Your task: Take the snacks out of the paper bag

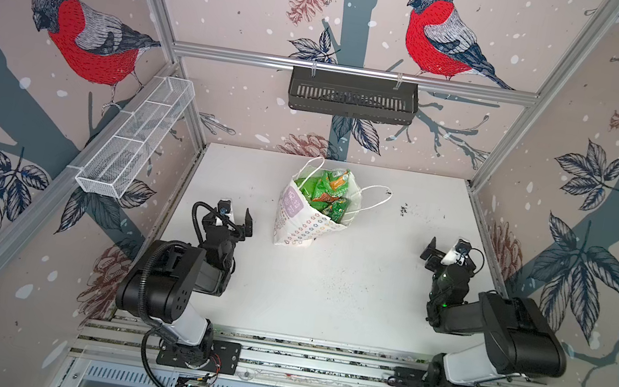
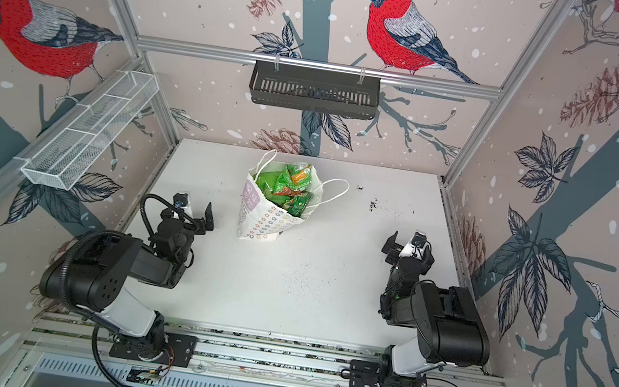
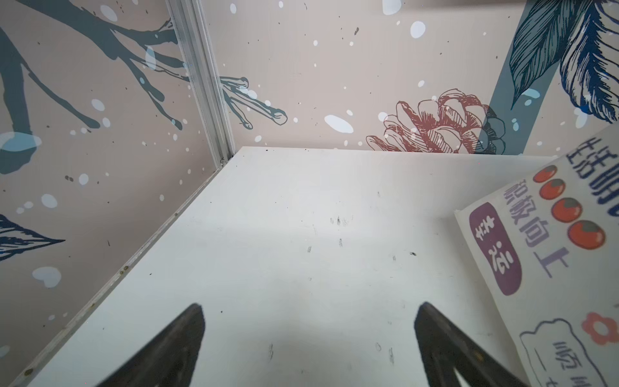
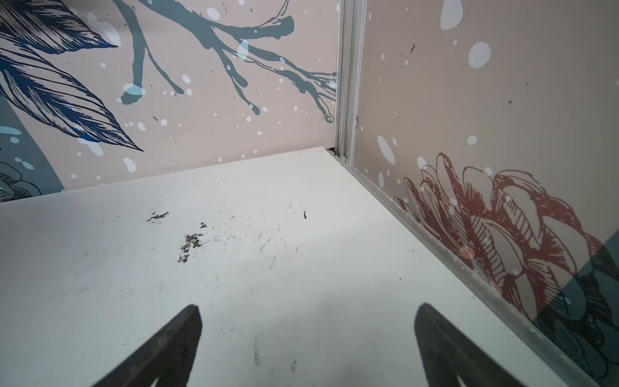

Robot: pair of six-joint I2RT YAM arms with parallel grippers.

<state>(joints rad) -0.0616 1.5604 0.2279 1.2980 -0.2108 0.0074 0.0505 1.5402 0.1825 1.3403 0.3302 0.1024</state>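
The white paper bag [image 1: 301,218] [image 2: 266,217] stands at the middle back of the table, leaning, with its mouth open upward and its cord handles splayed. Inside lie the snacks [image 1: 325,190] [image 2: 288,187], mostly green packets with some orange showing. My left gripper [image 1: 237,214] [image 2: 196,208] hovers open just left of the bag's base, holding nothing. In the left wrist view the left gripper [image 3: 310,306] frames bare table, with the bag's printed side [image 3: 552,268] close beside one finger. My right gripper [image 1: 443,247] [image 2: 405,241] [image 4: 308,306] is open and well to the right of the bag.
The white table [image 1: 326,290] carries dark scuff marks [image 1: 404,209] at the back right. A black slotted basket [image 1: 352,96] hangs on the back rail. A white mesh basket [image 1: 135,141] is fixed on the left wall. Walls enclose three sides.
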